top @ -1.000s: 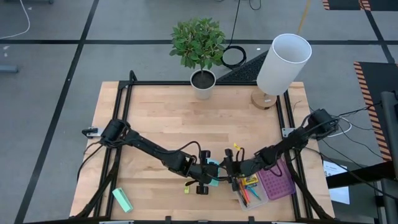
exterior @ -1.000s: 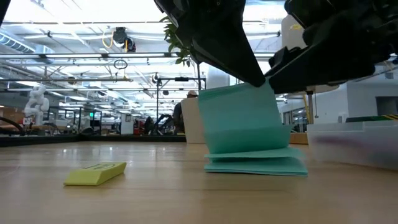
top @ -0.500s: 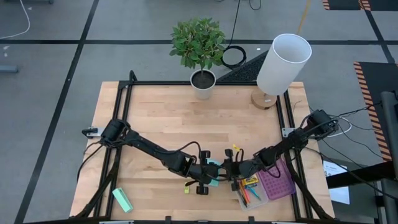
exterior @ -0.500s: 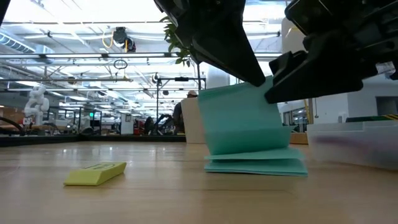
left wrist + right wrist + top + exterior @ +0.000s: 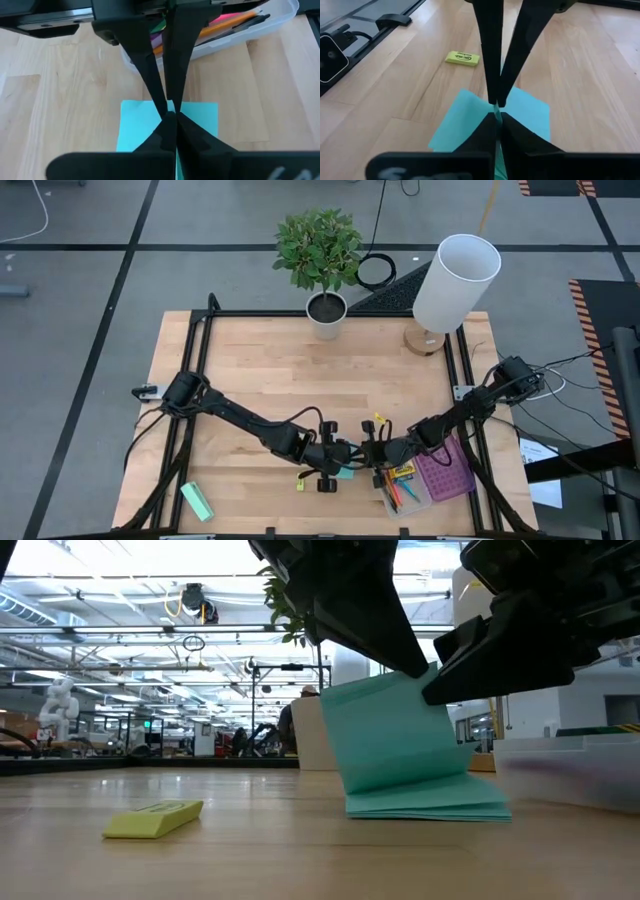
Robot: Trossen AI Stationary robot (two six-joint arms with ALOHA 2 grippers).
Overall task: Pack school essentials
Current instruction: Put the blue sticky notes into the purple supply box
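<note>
The light-blue sticky-note pad (image 5: 420, 755) stands half open near the table's front middle. Its lower sheets (image 5: 430, 808) lie flat on the wood and its upper sheets rise at a slant. My left gripper (image 5: 337, 461) and my right gripper (image 5: 362, 453) meet tip to tip over it, both shut on the raised sheets. A clear box (image 5: 405, 485) to the right holds orange and red pencils (image 5: 227, 22) and the crayon box (image 5: 402, 471). A small yellow piece (image 5: 462, 58) lies on the wood left of the pad. My left gripper pinches the top edge of the pad's raised sheets (image 5: 405, 680) between its two fingers, slanting down from the table's left. The sheets stand tilted below the fingers while the pad's lower stack rests on the table. My right gripper pinches the same raised edge (image 5: 496, 106) between its two fingers, slanting down from the table's right, tips right against the left gripper's tips. One sheet or several, I cannot tell.
A purple lid (image 5: 446, 472) lies beside the clear box. A mint-green block (image 5: 197, 502) sits at the front left corner. A potted plant (image 5: 322, 260) and a white lamp (image 5: 452, 285) stand along the far edge. Bare wood stretches across the table's middle.
The pad's flat lower stack has slid a little toward the table's right, and the raised sheets now lean over more. My left gripper has stayed shut on the raised edge, and my right gripper has just closed on it.
</note>
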